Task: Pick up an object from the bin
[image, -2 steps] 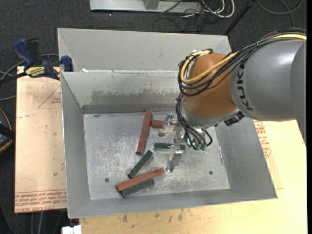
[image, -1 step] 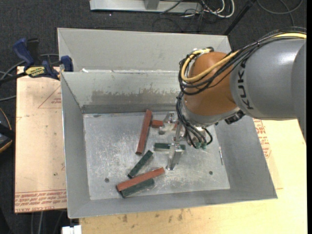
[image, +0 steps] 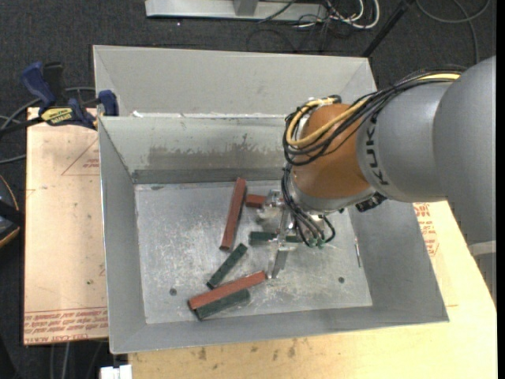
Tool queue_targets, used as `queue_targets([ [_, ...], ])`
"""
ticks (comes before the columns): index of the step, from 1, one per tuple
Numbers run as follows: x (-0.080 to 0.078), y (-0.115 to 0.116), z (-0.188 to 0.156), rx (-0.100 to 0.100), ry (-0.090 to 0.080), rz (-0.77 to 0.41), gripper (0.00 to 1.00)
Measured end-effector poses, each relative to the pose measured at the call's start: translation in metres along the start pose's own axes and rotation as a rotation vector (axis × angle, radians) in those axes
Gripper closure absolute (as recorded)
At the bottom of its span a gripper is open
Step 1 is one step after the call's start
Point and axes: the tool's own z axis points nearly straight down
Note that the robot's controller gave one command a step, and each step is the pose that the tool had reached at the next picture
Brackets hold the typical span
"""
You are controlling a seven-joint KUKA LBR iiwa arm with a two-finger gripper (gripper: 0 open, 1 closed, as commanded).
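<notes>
Here, near the front of the grey bin (image: 118, 212), a red-brown bar (image: 227, 289) is lying alongside a dark green bar (image: 221, 306), a second red-brown bar (image: 233, 213) is lying mid-bin, and the end effector (image: 276, 260) is hanging just beside a short dark green block (image: 260, 238) (released or clenched, I cannot tell).

Hiding the right end of a short red-brown bar (image: 254, 201) beneath the orange wrist cover (image: 331, 152). Masking part of a dark green bar (image: 262, 238) behind the cables (image: 312, 231) hanging below that cover. Overlapping a second dark green bar (image: 225, 306) with a long red-brown bar (image: 229, 289) by the near wall of the bin (image: 118, 212). Running off the right edge with the grey arm (image: 442, 117).
</notes>
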Motion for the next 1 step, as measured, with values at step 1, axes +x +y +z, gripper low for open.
queue_targets([
  [1,-0.0072,-0.0006,0.0122,-0.004,-0.012,0.003,0.00],
])
